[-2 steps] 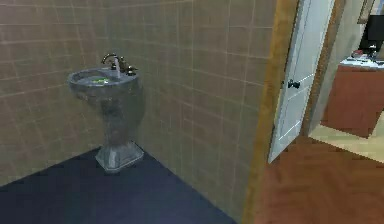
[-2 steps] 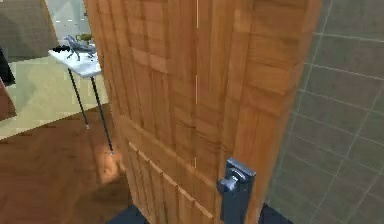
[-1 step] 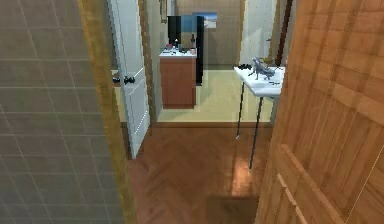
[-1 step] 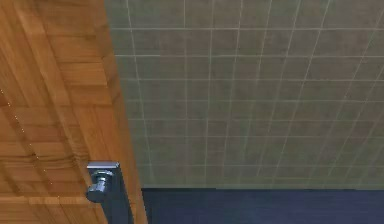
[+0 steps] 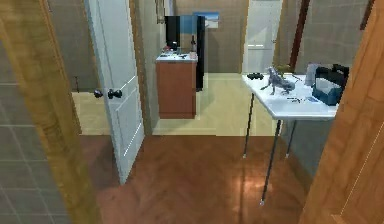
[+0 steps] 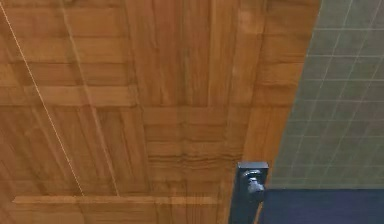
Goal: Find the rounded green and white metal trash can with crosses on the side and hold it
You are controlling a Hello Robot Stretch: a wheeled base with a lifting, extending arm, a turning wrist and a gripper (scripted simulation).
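A short dark arm bar [image 6: 250,195] rises from the bottom edge of the arm side view against a wooden panel [image 6: 150,90]. A pale mark sits at its tip. I cannot make out the gripper's far end, so I cannot tell whether it holds anything. Ahead, in the forward view, a doorway opens onto a room with a pale floor [image 5: 215,105].
An open white door [image 5: 115,80] stands at the forward view's left, with wooden frames close on both sides. A white table [image 5: 300,108] at the right carries a grey animal figure [image 5: 280,82] and dark boxes [image 5: 328,88]. Farther on are a brown cabinet [image 5: 176,85] and a black fridge [image 5: 190,45].
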